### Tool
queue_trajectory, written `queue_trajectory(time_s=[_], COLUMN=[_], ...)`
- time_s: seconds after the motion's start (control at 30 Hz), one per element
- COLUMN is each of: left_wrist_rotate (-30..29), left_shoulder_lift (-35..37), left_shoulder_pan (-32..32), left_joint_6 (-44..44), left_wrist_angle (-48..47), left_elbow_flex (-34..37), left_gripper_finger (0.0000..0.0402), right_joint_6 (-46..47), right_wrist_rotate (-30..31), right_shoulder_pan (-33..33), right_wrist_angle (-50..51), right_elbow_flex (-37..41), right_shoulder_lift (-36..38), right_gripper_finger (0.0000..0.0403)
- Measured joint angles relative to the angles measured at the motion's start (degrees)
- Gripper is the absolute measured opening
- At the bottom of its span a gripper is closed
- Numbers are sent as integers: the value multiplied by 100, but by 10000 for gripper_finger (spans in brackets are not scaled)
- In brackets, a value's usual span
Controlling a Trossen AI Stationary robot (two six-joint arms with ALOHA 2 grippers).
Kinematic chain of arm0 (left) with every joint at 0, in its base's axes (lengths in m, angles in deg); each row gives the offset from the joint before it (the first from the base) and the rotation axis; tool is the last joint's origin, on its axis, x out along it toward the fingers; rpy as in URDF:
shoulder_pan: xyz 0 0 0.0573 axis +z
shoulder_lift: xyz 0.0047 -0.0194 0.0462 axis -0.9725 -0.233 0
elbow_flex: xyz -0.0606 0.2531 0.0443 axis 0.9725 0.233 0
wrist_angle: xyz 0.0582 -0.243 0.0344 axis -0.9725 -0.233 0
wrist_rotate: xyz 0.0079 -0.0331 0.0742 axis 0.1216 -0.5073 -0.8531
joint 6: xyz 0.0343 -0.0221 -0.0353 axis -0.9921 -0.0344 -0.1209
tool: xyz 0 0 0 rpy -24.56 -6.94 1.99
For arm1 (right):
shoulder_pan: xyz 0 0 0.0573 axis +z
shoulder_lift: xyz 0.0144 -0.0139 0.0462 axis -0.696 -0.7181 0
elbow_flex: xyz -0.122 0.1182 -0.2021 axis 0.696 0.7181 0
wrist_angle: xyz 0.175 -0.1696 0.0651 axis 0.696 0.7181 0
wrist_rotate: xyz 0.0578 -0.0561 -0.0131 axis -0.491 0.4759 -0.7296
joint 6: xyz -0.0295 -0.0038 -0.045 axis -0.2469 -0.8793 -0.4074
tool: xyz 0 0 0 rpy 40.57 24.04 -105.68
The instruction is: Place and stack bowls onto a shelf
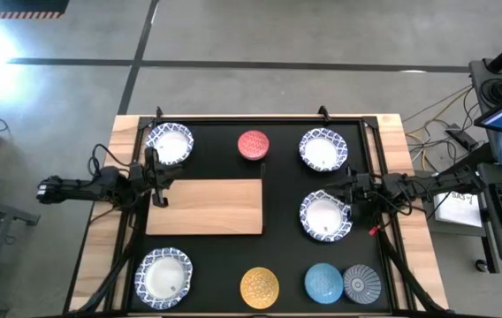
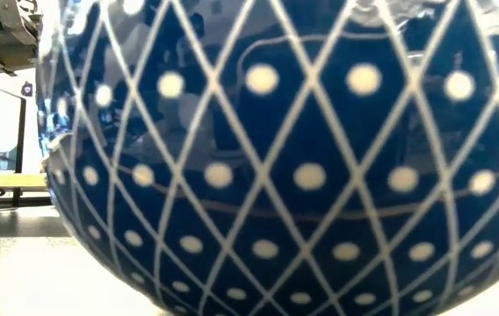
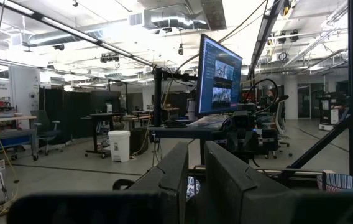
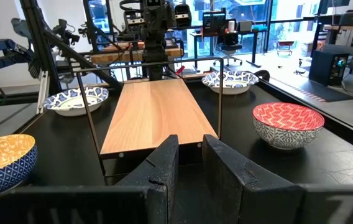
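The left gripper hovers at one short end of the shelf and the right one well away from the other end, both with fingers nearly together and holding nothing.

The left gripper [image 1: 157, 181] sits at one short end of the bare light-wood shelf [image 1: 205, 207], its fingers [image 3: 170, 177] parted by only a narrow gap; one blue-rimmed white bowl [image 1: 170, 143] lies just beside it toward the table's far edge, and another blue-rimmed bowl [image 1: 163, 276] lies well off toward the near edge. The right gripper [image 1: 338, 191] faces it across the shelf, its fingers [image 4: 163, 163] also narrowly parted and empty, partly over a third white bowl [image 1: 325, 217], with a fourth white bowl [image 1: 323, 149] just beyond. The red bowl [image 1: 253, 144] sits past the shelf's far long edge. Along the near edge lie the yellow bowl [image 1: 259, 286], the light blue bowl [image 1: 323, 282] and the grey-blue bowl [image 1: 361, 283], the last two touching.
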Motion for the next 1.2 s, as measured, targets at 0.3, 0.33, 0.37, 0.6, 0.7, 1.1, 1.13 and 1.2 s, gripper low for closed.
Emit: queue_trajectory(time_s=[0.3,0.33,0.37,0.6,0.7,1.1,1.13,1.2], left_wrist_rotate=[-2,0,-2,-2,-2,-451,-460,-457], left_shoulder_lift=[1,1,2,0,0,-27,-53,-163], left_shoulder_pan=[0,1,2,0,2,2,2,2], left_joint_6=[-51,-63,-66,6,96,690,758,776], left_wrist_angle=[2,2,2,27,27,-55,-207,-549], left_elbow_flex=[2,1,2,2,2,-132,-216,-439], left_gripper_finger=[36,36,36,36,36,36,36,36], right_joint_6=[-7,-7,-7,0,-6,-7,-2,-2], right_wrist_rotate=[-1,0,0,-2,0,0,-1,-1], right_shoulder_pan=[-1,-2,-2,0,0,0,-2,-1], right_wrist_angle=[0,0,0,0,0,0,0,0], right_elbow_flex=[1,0,0,2,0,0,1,1], right_shoulder_lift=[0,0,0,0,0,0,0,0], right_gripper_finger=[63,63,63,63,63,63,63,63])
